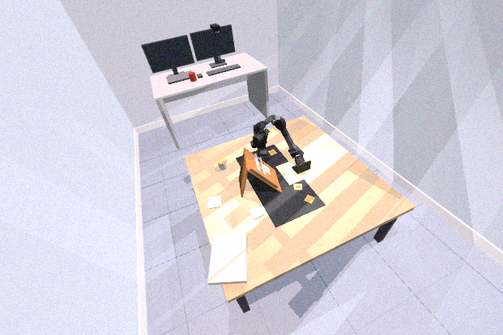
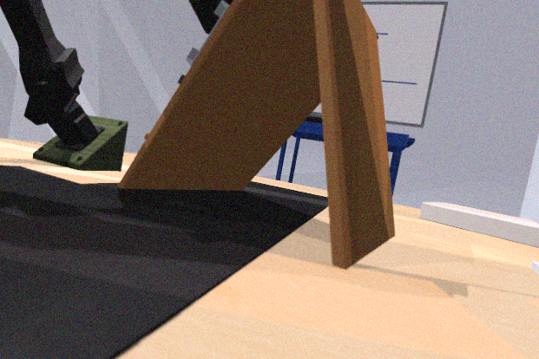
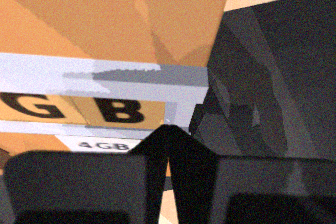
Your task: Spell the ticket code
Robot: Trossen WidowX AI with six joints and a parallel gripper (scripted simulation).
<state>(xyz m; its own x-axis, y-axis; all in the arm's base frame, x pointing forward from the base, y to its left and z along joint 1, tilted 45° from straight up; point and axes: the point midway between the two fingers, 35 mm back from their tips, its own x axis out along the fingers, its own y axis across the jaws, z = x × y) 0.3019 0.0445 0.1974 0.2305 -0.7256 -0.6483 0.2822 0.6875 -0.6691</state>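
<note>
The tilted wooden board point(image 1: 271, 180) point(image 2: 251, 87) point(image 3: 114, 30) carries a pale rail point(image 3: 34, 72). In the wrist view a G tile point(image 3: 64, 109) and a B tile point(image 3: 91, 116) stand side by side in the rail, G left of B; anything further left is outside the frame. The rail's right end extends a little past B. The white ticket point(image 3: 72, 142) below reads "4GB". My gripper point(image 3: 168, 127) is shut and empty, its tips at the rail's lower edge, just right of B. Three loose tiles point(image 1: 272, 152) point(image 1: 298, 186) point(image 1: 309, 199) lie on the dark mat, letters unreadable.
The dark mat point(image 1: 284, 212) point(image 2: 90, 260) lies under the board. The arm stands on a green wedge base point(image 1: 302, 167) point(image 2: 108, 145). A small cup point(image 1: 223, 164), two white pads point(image 1: 214, 201) point(image 1: 257, 213) and a large white slab point(image 1: 228, 259) are on the wooden table point(image 1: 339, 226).
</note>
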